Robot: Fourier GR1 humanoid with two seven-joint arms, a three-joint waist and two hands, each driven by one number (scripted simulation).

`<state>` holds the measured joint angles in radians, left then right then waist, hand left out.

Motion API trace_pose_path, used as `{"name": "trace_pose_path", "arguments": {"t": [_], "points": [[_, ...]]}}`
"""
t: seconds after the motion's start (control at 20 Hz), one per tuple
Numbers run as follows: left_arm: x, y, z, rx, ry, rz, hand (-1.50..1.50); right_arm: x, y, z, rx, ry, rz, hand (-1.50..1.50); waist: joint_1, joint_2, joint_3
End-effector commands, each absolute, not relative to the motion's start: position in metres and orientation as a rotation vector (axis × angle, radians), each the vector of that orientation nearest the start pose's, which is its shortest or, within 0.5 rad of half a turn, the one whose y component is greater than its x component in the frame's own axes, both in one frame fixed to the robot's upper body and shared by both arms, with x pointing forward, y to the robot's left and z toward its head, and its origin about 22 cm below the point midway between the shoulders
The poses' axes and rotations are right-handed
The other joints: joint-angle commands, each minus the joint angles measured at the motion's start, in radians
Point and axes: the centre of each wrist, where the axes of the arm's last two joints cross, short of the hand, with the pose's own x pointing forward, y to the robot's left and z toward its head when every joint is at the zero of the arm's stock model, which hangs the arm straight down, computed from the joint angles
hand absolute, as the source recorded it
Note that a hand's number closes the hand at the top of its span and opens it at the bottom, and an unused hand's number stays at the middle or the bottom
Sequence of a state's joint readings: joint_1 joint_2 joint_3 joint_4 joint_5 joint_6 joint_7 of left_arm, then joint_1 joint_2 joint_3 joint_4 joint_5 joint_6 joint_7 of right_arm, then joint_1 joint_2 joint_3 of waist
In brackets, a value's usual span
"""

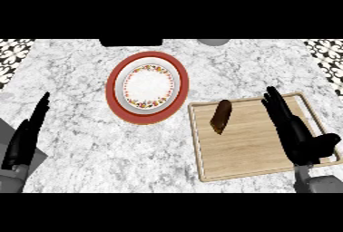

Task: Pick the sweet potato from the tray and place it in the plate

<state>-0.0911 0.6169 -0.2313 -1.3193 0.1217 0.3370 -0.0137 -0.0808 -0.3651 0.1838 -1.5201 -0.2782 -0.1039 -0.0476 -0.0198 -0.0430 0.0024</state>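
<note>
Your right hand (295, 131) hovers over the wooden tray (268, 156), fingers spread, holding nothing, beside the sweet potato (221, 116) it must lift. The plate (147, 87) waits just left. Your left hand (25, 136) rests open at the desk (94, 145) edge.

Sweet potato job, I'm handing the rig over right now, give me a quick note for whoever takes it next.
Left hand: open, resting at the view's left edge, holding nothing.
Right hand: open, fingers straight, over the right part of the tray, holding nothing.
Sweet potato: lies on the tray near its upper left corner, left of the right hand, not touched.
Plate: on the counter to the upper left of the tray, nothing on it.
Done: nothing yet; no grasp.
Left: grasp the sweet potato, lift it, carry it left to the plate, set it down.
</note>
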Motion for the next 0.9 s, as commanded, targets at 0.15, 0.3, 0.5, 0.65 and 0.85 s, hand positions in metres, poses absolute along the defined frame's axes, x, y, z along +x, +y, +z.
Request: {"name": "trace_pose_path", "arguments": {"t": [0.15, 0.3, 0.5, 0.65, 0.85], "points": [[0.285, 0.294, 0.038, 0.388, -1.574, -0.298, 0.0, 0.316, -0.221, 0.054, -0.418, -1.624, -0.142, -1.5, 0.049, 0.052, -0.009], [0.285, 0.287, 0.039, 0.351, -1.595, -0.293, 0.0, 0.298, -0.279, 0.023, -0.697, -1.475, 0.401, -1.5, 0.081, 0.091, -0.07], [0.289, 0.257, 0.041, 0.209, -1.607, -0.287, 0.0, 0.313, -0.267, 0.004, -0.973, -1.324, 0.151, -1.5, 0.074, 0.066, -0.019], [0.295, 0.251, 0.039, 0.18, -1.59, -0.271, 0.0, 0.326, -0.203, -0.013, -0.995, -1.299, 0.113, -1.5, 0.086, 0.064, -0.012], [0.302, 0.25, 0.042, 0.195, -1.574, -0.266, 0.0, 0.335, -0.181, -0.025, -1.173, -1.241, 0.255, -1.5, 0.06, 0.05, -0.012]]}}
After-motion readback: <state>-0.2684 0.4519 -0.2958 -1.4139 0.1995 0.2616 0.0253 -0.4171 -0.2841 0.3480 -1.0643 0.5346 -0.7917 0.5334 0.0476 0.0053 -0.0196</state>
